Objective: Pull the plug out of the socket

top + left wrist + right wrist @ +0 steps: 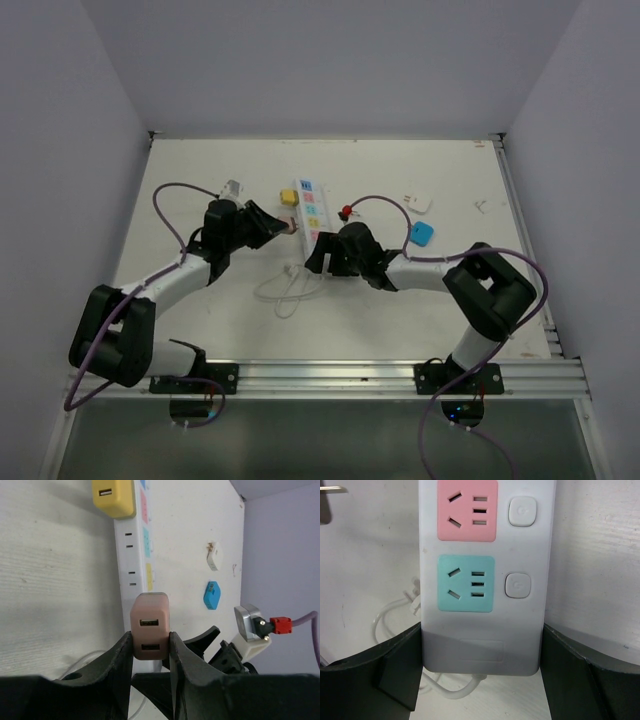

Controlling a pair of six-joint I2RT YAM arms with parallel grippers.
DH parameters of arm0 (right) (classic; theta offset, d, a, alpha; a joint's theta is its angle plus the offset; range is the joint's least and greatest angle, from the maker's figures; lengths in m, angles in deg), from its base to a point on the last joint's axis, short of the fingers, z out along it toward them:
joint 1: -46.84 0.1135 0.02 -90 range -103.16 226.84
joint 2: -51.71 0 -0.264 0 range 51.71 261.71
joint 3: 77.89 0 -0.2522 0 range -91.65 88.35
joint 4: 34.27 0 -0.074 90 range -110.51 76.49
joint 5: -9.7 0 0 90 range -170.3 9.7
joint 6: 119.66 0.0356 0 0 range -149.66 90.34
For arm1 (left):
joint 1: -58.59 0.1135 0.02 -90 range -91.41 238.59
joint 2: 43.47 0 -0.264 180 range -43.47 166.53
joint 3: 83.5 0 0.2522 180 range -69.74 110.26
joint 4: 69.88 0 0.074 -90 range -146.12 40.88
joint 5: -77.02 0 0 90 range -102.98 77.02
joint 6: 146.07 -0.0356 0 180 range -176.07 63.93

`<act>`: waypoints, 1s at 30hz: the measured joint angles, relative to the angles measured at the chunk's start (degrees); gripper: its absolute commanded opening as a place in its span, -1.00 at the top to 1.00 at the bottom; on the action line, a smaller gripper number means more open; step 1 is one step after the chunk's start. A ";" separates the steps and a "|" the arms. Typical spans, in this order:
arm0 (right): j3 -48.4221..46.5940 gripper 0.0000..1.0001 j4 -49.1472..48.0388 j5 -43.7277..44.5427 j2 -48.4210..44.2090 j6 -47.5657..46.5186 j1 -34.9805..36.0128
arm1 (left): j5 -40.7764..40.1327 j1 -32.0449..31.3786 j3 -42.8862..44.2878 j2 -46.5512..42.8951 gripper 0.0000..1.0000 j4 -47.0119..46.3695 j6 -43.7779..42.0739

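The socket [308, 212] is a long white power strip with pink and blue faces, lying lengthwise mid-table. A pink plug [291, 227] is just off its left side. My left gripper [283, 228] is shut on this plug; in the left wrist view the plug [151, 627] is pinched between both fingers [120, 670]. Its prongs are no longer seated. My right gripper [325, 262] clamps the strip's near end; in the right wrist view its fingers [395, 665] press both sides of the strip [482, 645], below a teal face [466, 583].
A yellow plug [288, 196] sits in the strip's left side farther back. The strip's looped white cord [290, 290] lies near the arms. A white adapter [418, 203] and a blue adapter [422, 234] lie to the right. The walls stand close.
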 measured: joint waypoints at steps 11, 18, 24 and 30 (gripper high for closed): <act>-0.07 1.00 -0.42 0.04 0.20 0.72 -1.05 | 3.72 7.21 -4.70 -3.78 1.00 -1.62 -0.87; -0.02 1.00 0.46 1.31 -0.26 0.17 -1.55 | 2.82 10.47 -4.68 -3.72 0.96 -1.18 -4.63; 0.11 1.00 2.56 3.43 -1.20 -1.07 -1.70 | 3.41 14.36 -4.31 2.71 0.84 -2.01 -6.12; 0.13 1.00 3.67 4.35 -1.64 -1.97 -1.77 | 5.79 15.10 -2.84 12.48 0.61 -5.33 -5.73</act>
